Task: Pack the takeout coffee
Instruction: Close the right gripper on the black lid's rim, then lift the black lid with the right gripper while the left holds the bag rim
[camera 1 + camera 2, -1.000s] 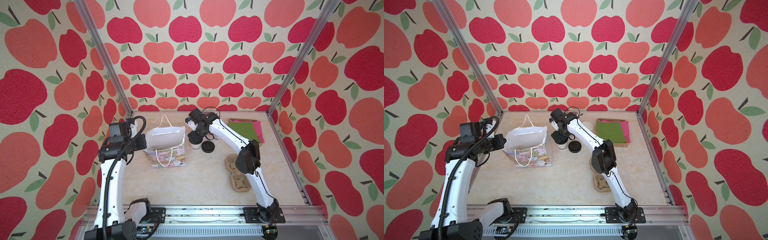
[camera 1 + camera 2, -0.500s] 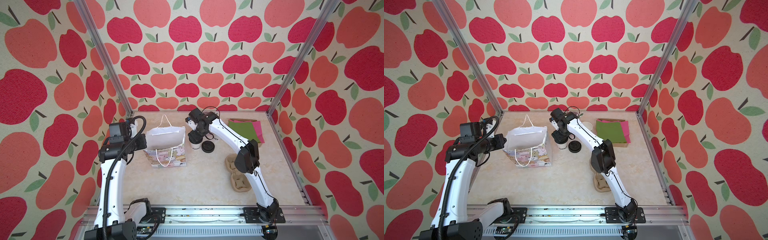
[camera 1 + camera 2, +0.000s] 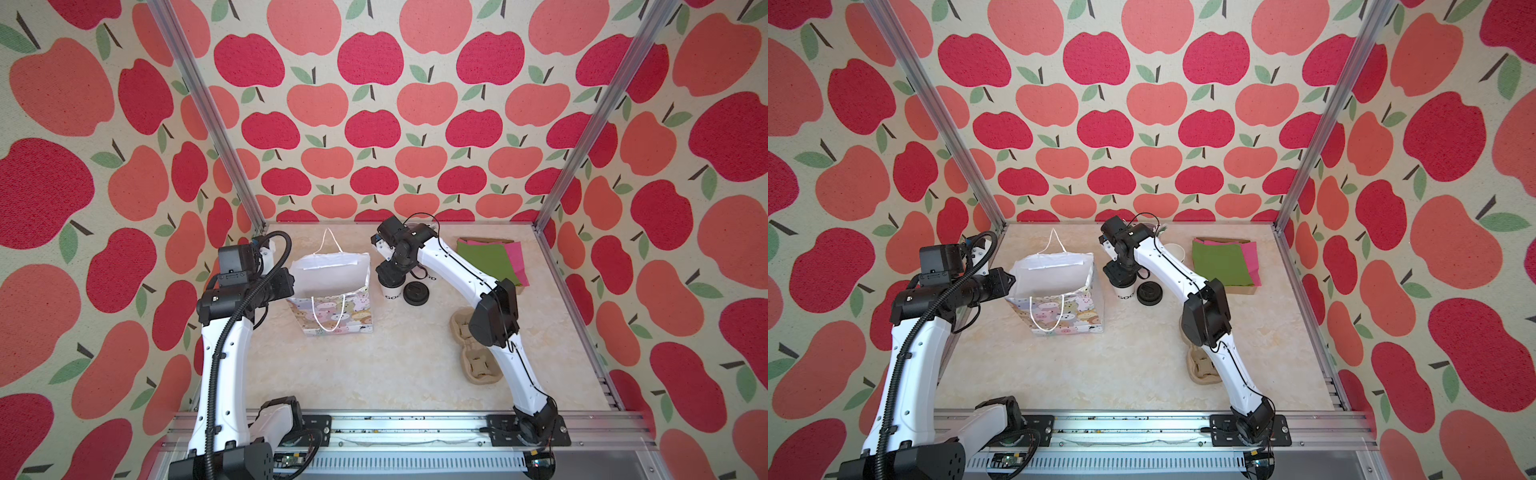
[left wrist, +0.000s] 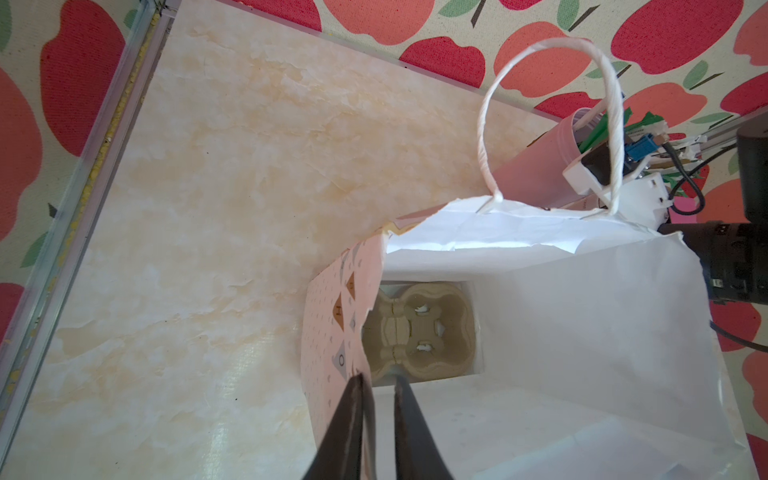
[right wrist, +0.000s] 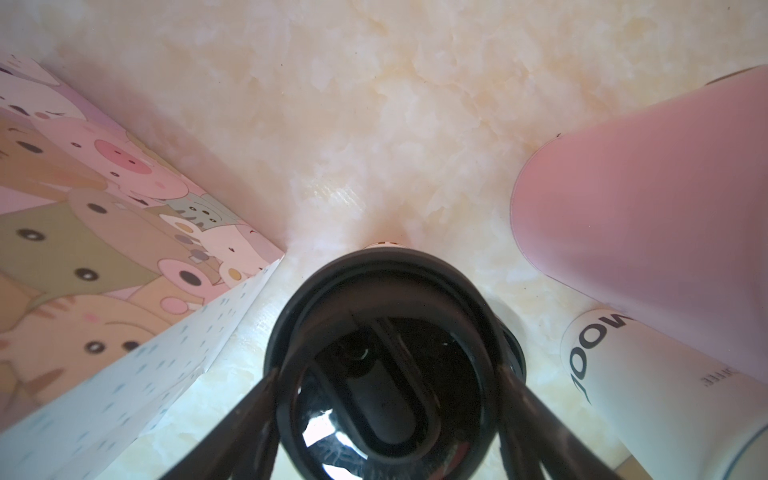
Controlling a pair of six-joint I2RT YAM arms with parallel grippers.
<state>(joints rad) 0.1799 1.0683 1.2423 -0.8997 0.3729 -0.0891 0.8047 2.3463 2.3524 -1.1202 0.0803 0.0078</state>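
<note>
The left gripper has its fingers slightly parted astride the bag wall, not pinching it. The coffee cup stands on the table at the bag's 3 o'clock. The right gripper is clamped on it from above. A loose lid lies at the cup's 3 o'clock.

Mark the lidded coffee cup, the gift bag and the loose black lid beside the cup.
coffee cup (image 3: 390, 291): in a top view, white lettered side wall.
gift bag (image 3: 353, 318): in a top view, printed front panel.
loose lid (image 3: 416, 293): in a top view, middle of its top.
</note>
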